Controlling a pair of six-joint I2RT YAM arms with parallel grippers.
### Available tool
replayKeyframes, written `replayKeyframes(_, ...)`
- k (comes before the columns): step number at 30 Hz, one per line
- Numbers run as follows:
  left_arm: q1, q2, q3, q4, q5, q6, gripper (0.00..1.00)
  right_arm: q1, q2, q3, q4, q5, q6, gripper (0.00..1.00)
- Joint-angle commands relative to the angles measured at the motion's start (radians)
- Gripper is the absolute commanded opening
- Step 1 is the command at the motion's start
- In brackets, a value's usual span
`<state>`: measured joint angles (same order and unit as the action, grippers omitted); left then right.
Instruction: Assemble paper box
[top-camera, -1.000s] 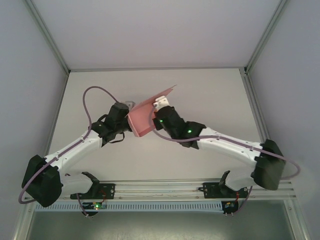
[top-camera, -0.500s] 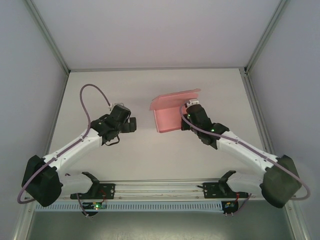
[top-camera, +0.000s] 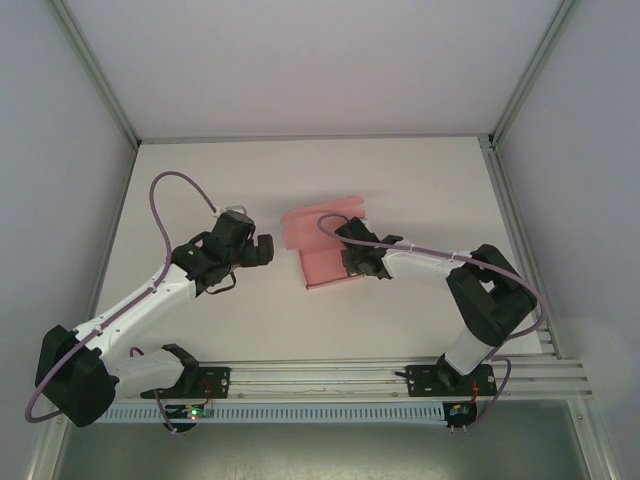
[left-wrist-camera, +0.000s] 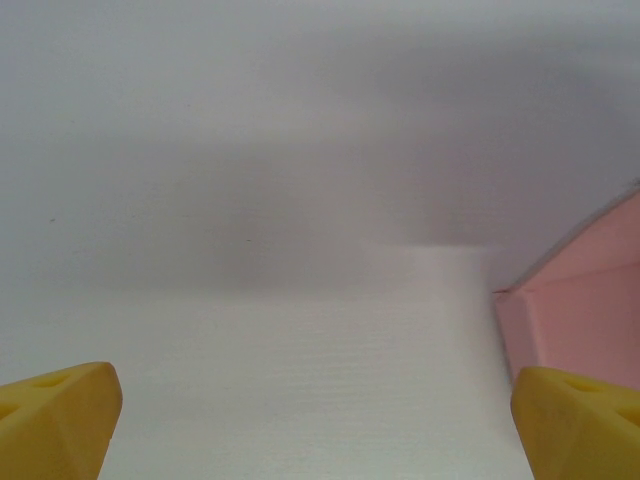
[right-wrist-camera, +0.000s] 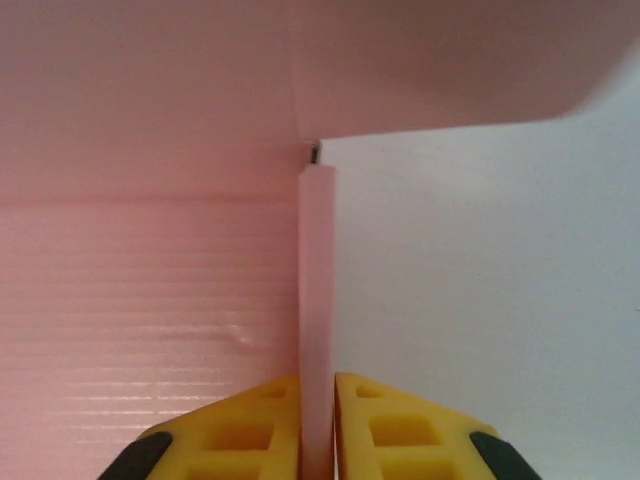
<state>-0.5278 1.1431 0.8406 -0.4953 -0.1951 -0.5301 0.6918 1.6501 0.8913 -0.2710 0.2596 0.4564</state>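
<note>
The paper box (top-camera: 322, 262), half-folded near the middle of the surface (top-camera: 200, 180), has one thin wall clamped in the right end effector (right-wrist-camera: 317, 385), and a slip or twist could crease or unfold it, since the wide-apart left end effector (top-camera: 260, 249) steadies nothing.

Right edge cuts off the paper box (left-wrist-camera: 590, 300)

A white table (top-camera: 430, 190) sits between pale grey walls (top-camera: 300, 60), evenly lit.
</note>
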Motion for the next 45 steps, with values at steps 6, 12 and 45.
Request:
replayKeyframes(6,0.010,-0.016,-0.026,0.166,0.195,0.160,1.00,0.015,-0.088,0.004,-0.050,0.044,0.058,0.45)
replayKeyframes(12,0.010,0.022,-0.011,0.202,0.194,0.179,1.00,-0.013,-0.170,-0.026,-0.037,-0.001,0.012,0.57)
replayKeyframes(45,0.075,0.461,0.297,0.093,0.443,0.467,0.38,-0.438,0.254,0.599,-0.462,-0.937,-1.122,0.68)
